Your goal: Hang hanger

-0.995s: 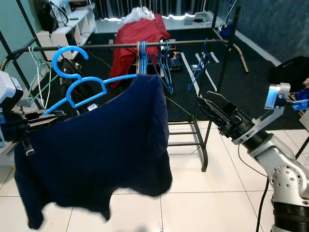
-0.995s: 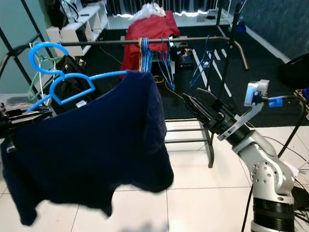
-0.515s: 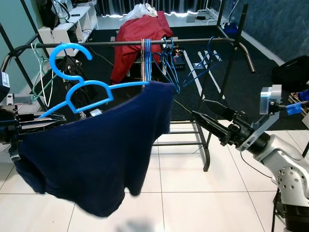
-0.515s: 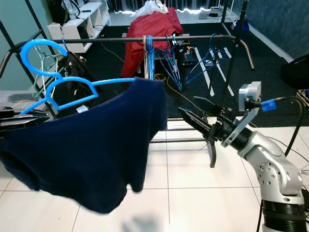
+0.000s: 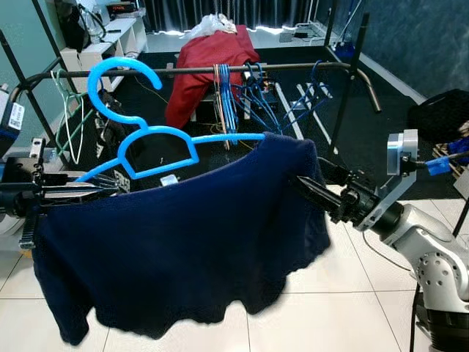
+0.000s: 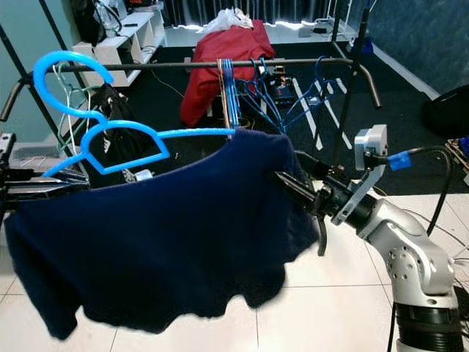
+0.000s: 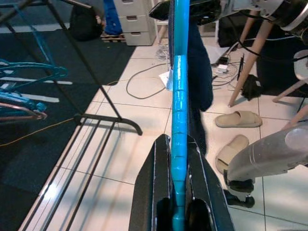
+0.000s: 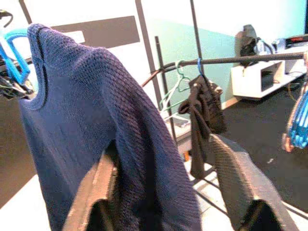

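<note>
Here, the left gripper [image 7: 175,192] clamps the blue hanger [image 5: 157,139] carrying a navy sweater [image 5: 183,249]; the right gripper [image 8: 168,192], fingers apart, straddles its shoulder; no legible writing.

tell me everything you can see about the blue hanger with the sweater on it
The hanger is bright blue plastic with a big open hook pointing up, not yet on the rail. It lies tilted, one end clamped in the left pincer. A navy knit sweater drapes over it; the right pincer has its open fingers around the sweater's far shoulder.
</note>
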`<state>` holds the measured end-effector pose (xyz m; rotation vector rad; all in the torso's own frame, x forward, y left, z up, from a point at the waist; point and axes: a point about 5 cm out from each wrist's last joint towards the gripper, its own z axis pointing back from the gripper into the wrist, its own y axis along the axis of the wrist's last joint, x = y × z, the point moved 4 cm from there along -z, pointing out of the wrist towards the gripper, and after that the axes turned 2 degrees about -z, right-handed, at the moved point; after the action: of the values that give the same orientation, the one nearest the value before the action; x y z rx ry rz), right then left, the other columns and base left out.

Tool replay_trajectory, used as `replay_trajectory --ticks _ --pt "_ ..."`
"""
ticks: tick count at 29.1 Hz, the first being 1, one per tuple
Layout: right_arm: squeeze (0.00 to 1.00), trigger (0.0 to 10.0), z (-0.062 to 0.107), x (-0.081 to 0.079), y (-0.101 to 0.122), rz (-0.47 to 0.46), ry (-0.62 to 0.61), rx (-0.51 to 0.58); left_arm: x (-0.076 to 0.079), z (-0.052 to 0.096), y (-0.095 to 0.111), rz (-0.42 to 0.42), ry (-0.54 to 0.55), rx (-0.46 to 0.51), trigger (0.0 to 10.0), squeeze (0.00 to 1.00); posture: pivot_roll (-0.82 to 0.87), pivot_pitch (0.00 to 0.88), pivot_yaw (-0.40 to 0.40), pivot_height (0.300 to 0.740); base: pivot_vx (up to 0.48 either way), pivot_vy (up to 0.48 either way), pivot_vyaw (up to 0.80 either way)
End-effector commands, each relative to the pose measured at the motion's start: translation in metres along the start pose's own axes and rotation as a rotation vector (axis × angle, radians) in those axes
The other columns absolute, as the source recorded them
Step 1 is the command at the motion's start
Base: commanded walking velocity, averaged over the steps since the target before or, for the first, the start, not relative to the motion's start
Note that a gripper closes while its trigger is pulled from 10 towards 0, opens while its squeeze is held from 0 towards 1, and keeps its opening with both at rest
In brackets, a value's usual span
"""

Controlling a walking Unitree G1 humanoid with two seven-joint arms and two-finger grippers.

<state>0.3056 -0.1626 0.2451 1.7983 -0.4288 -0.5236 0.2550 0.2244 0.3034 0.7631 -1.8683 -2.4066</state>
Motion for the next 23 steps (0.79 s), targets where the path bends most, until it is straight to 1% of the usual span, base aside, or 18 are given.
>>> replay_trajectory --ticks 1,3,9,11,12,13,14,15,17,18,19,20,21,22,23 --pt "0.00 0.0 -0.002 -0.004 0.000 -0.006 0.024 -0.008 0.001 -0.001 0.006 -0.019 -0.020 0.017 10.0 0.00 -0.05 0.000 0.027 0.735 0.000 0.000 0.00" --pt "0.00 0.0 -0.002 -0.009 -0.003 -0.013 0.046 -0.018 0.001 -0.003 0.009 -0.022 -0.027 0.029 10.0 0.00 -0.05 0.000 0.029 0.735 0.000 0.000 0.00" --pt "0.00 0.0 -0.002 -0.010 -0.004 -0.016 0.052 -0.022 -0.004 -0.004 0.014 -0.041 -0.004 0.042 10.0 0.00 -0.05 0.000 0.030 0.735 0.000 0.000 0.00" --pt "0.00 0.0 -0.002 -0.008 -0.004 -0.011 0.038 -0.021 -0.018 0.001 0.016 -0.074 0.085 0.051 10.0 0.00 -0.05 0.000 0.030 0.735 0.000 0.000 0.00" --pt "0.00 0.0 -0.002 -0.008 -0.004 -0.011 0.038 -0.021 -0.018 0.001 0.016 -0.074 0.085 0.051 10.0 0.00 -0.05 0.000 0.030 0.735 0.000 0.000 0.00" --pt "0.00 0.0 -0.001 -0.005 -0.003 -0.007 0.023 -0.013 -0.027 0.006 0.015 -0.080 0.135 0.049 10.0 0.00 -0.05 0.000 0.029 0.735 0.000 0.000 0.00" --pt "0.00 0.0 0.000 0.000 0.001 0.001 -0.006 0.003 -0.032 0.014 0.010 -0.076 0.164 0.025 10.0 0.00 -0.05 0.000 0.029 0.735 0.000 0.000 0.00" --pt "0.00 0.0 0.000 0.000 0.001 0.001 -0.006 0.003 -0.032 0.014 0.010 -0.076 0.164 0.025 10.0 0.00 -0.05 0.000 0.029 0.735 0.000 0.000 0.00" --pt "0.00 0.0 0.002 0.010 0.011 0.014 -0.066 0.049 -0.034 0.029 -0.003 -0.039 0.175 -0.044 10.0 0.00 -0.05 0.000 0.031 0.735 0.000 0.000 0.00" --pt "0.00 0.0 0.002 0.010 0.011 0.014 -0.066 0.049 -0.034 0.029 -0.003 -0.039 0.175 -0.044 10.0 0.00 -0.05 0.000 0.031 0.735 0.000 0.000 0.00" --pt "0.00 0.0 0.005 0.019 0.021 0.016 -0.118 0.098 -0.036 0.038 -0.014 -0.028 0.192 -0.113 10.0 0.00 -0.04 0.000 0.032 0.735 0.000 0.000 0.00" --pt "0.00 0.0 0.005 0.019 0.021 0.016 -0.118 0.098 -0.036 0.038 -0.014 -0.028 0.192 -0.113 10.0 0.00 -0.04 0.000 0.032 0.735 0.000 0.000 0.00" --pt "0.00 0.0 0.009 0.029 0.034 0.010 -0.175 0.168 -0.038 0.047 -0.027 -0.013 0.216 -0.189 10.0 0.00 -0.04 0.000 0.033 0.735 0.000 0.000 0.00" --pt "0.00 0.0 0.009 0.029 0.034 0.010 -0.175 0.168 -0.038 0.047 -0.027 -0.013 0.216 -0.189 10.0 0.00 -0.04 0.000 0.033 0.735 0.000 0.000 0.00" --pt "0.00 0.0 0.014 0.039 0.047 -0.004 -0.231 0.244 -0.039 0.052 -0.036 0.000 0.233 -0.237 10.0 0.00 -0.04 0.000 0.033 0.735 0.000 0.000 0.00"
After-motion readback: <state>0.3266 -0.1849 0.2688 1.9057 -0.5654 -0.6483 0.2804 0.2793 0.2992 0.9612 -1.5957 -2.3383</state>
